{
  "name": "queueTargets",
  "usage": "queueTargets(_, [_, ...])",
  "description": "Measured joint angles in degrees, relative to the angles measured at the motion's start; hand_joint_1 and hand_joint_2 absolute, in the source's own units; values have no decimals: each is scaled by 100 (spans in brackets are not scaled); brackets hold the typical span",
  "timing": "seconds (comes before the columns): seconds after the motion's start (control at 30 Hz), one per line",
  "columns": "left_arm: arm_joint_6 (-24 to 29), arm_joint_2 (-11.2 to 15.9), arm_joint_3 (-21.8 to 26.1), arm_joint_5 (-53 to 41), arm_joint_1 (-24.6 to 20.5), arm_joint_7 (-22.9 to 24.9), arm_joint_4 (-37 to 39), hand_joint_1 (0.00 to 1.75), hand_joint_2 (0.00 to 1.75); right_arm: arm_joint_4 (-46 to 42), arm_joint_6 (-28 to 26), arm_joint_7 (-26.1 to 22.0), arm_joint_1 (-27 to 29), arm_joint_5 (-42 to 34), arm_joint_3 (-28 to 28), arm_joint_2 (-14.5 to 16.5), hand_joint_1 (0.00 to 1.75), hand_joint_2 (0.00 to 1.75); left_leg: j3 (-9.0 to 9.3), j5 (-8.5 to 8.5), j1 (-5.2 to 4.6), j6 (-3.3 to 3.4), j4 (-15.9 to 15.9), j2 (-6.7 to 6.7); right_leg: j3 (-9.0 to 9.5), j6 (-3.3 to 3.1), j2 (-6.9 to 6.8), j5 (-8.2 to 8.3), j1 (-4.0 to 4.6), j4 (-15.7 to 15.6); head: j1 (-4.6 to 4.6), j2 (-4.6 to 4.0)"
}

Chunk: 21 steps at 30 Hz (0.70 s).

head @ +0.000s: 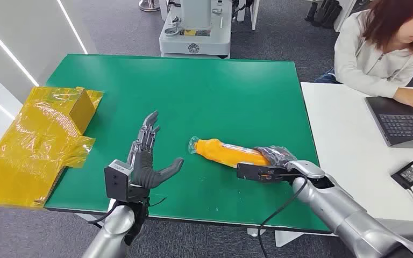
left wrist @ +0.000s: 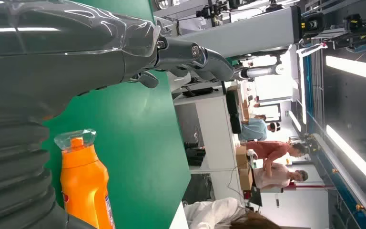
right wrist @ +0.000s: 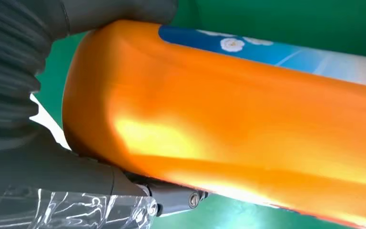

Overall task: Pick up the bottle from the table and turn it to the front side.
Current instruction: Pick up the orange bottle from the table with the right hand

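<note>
An orange bottle (head: 227, 152) with a clear cap lies on its side on the green table (head: 204, 91), cap pointing left. My right hand (head: 275, 161) grips the bottle's base end; in the right wrist view the orange body (right wrist: 248, 119) with a blue label sits pressed between the thumb (right wrist: 47, 162) and the fingers. My left hand (head: 148, 158) hovers open over the table to the left of the bottle, fingers spread, touching nothing. The left wrist view shows the bottle's cap end (left wrist: 78, 162) beside my left hand (left wrist: 124, 47).
Crumpled yellow wrapping and a yellow box (head: 43, 134) lie at the table's left edge. A person (head: 387, 48) sits at a white desk (head: 355, 156) on the right with a laptop (head: 403, 121). A grey machine (head: 196, 29) stands beyond the table's far edge.
</note>
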Motion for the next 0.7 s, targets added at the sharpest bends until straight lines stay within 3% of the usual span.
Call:
queueTargets(0.23, [-3, 0, 0, 0, -1, -8, 0, 0, 175, -51, -444, -380, 178, -356, -49, 7, 175, 175, -1, 0, 1, 0, 0, -2, 1, 0, -2, 0, 1, 0, 0, 0])
queueTargets(0.43, [52, 0, 0, 3, -2, -78, 7, 0, 175, -424, -529, -1402, 1006, -2327, -687, 178, 175, 175, -7, -1, 2, 0, -3, -9, -2, 0, -8, -3, 2, 0, 0, 0])
queueTargets(0.7, [235, -10, -3, 57, -83, -196, 151, 0, 175, -1279, -1228, -2158, 2449, -3926, -1416, 1057, 175, 175, -9, -2, 7, -3, -11, -10, -7, -3, -10, -8, 10, 0, -2, 0])
